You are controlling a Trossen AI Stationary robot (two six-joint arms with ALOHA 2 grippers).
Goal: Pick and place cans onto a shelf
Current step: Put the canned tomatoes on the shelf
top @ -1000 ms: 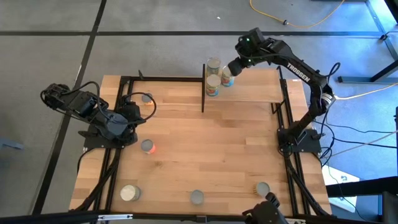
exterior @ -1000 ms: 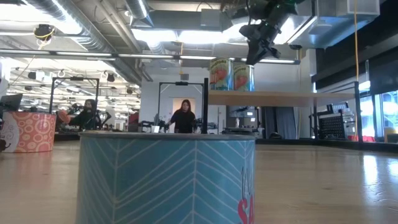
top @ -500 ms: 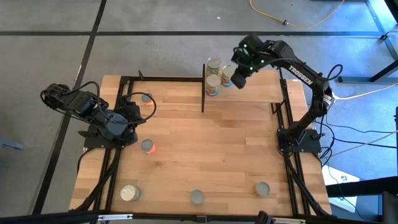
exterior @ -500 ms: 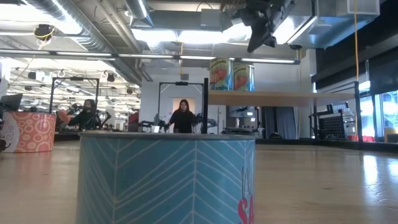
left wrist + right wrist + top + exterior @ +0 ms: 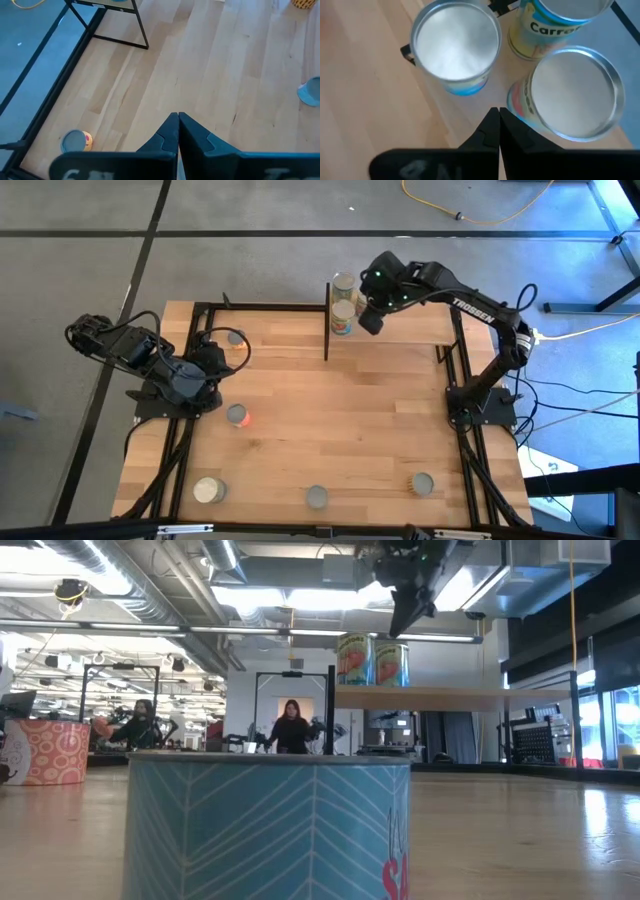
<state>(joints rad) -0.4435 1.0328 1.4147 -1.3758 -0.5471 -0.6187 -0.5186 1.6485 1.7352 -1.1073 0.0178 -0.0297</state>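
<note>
Three small cylindrical tins with silvery round tops stand clustered on the light-wood shelf board (image 5: pixel 400 325) with thin black upright posts, up at twelve o'clock on the table: a blue-and-yellow labelled tin (image 5: pixel 342 318) nearest the table's middle, a pale yellow-labelled tin (image 5: pixel 343 284) just behind it, and a third tin (image 5: pixel 570 92) with a red-and-yellow label close beside them, which the arm covers in the high view. The right gripper (image 5: pixel 369 315) hangs over that cluster, its two dark fingers (image 5: pixel 492 131) pressed together and holding nothing, tips above the gap between the tins. In the low view two orange-labelled tins (image 5: pixel 372 660) sit side by side on the board, with the right gripper above them. Over at nine o'clock the left gripper (image 5: pixel 213 360) waits high near the table's edge, fingers (image 5: pixel 175 135) clenched on nothing. Beside it sits a grey-topped tin (image 5: pixel 236 339), and an orange-red tin (image 5: pixel 237 415) lies a little toward the centre. Along six o'clock stand a wider pale tin (image 5: pixel 209 491), a grey tin (image 5: pixel 316 497) and another grey tin (image 5: pixel 423 484), well apart from each other. A blue chevron-patterned tin (image 5: pixel 268 825) fills the low view up close.
</note>
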